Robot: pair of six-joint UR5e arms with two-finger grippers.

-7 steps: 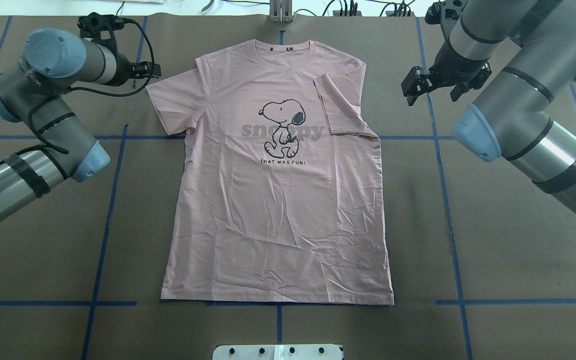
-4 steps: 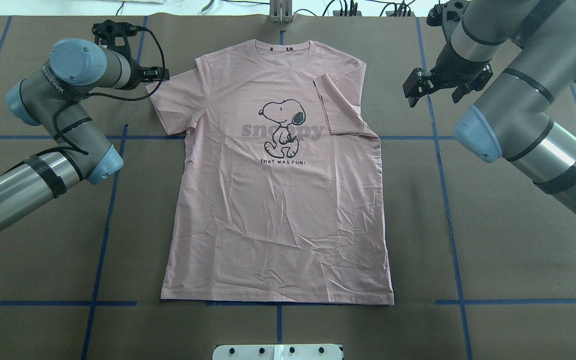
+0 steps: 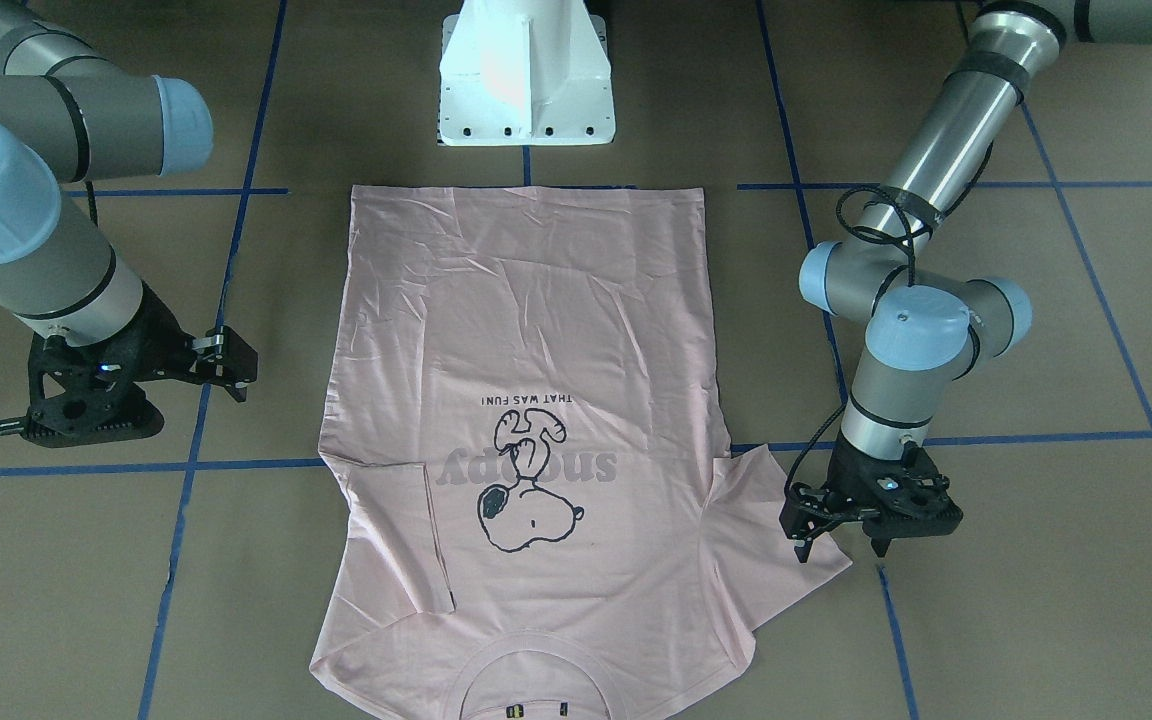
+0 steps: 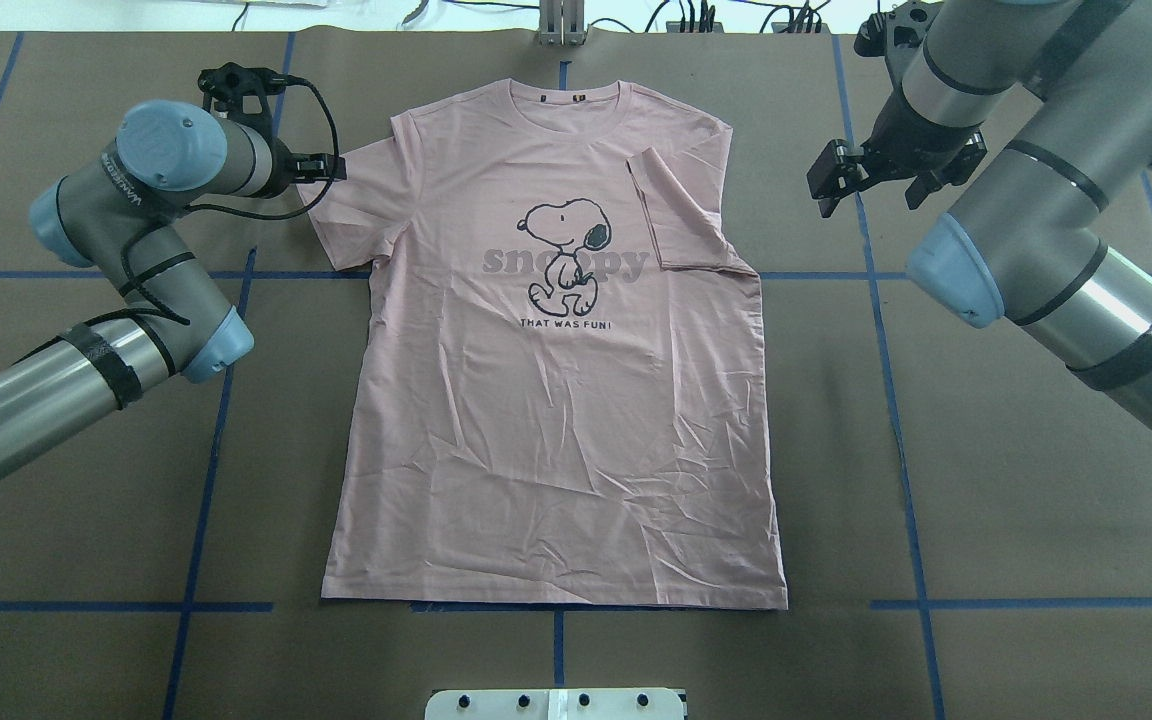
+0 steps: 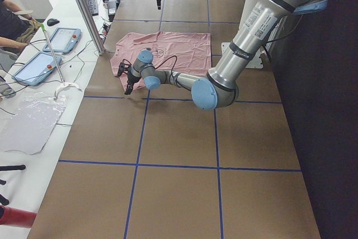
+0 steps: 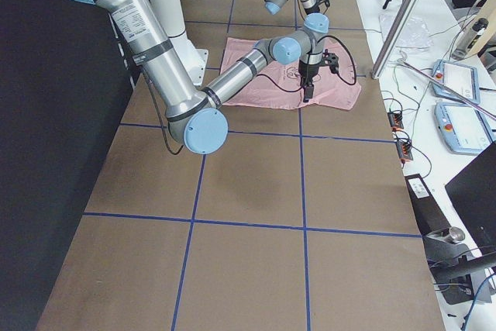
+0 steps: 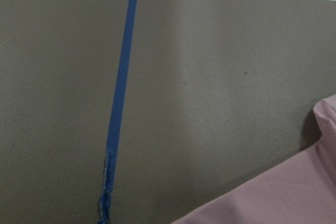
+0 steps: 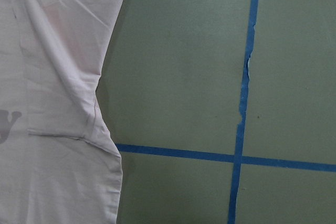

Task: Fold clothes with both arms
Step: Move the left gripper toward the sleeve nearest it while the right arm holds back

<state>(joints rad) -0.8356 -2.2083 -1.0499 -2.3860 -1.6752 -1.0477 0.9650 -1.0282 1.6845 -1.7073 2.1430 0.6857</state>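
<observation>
Left gripper point(image 3: 841, 545): jaws wide open, nothing held. You've got one finger point(image 3: 802, 548) over the outer edge of the spread sleeve point(image 3: 761, 505) and the other out over bare paper point(image 3: 1016, 600). From these views you can't tell whether either finger touches down. The left wrist camera shows only a pink sleeve corner at lower right; the rest is paper, one line of blue tape point(image 7: 119, 108) and a white strip with cables at the top.

Right gripper point(image 4: 866, 195): also open and empty, over bare paper. The nearest shirt edge is well apart from it, on its inboard side. The right wrist camera has that edge at frame left, with a tape cross on the side away from it.

The shirt point(image 4: 556, 430) lies flat between your two grippers, print up. Its collar point(image 4: 566, 100) is at the end far from the robot and its hem is toward the white base point(image 3: 526, 75).

The sleeve on the right gripper's side is folded in over the chest; that folded sleeve point(image 4: 671, 215) reaches the end of the grey lettering point(image 4: 506, 262). The sleeve on the left gripper's side is flat and unfolded.

Both arms come in from the outer sides, with their elbows over bare paper.
</observation>
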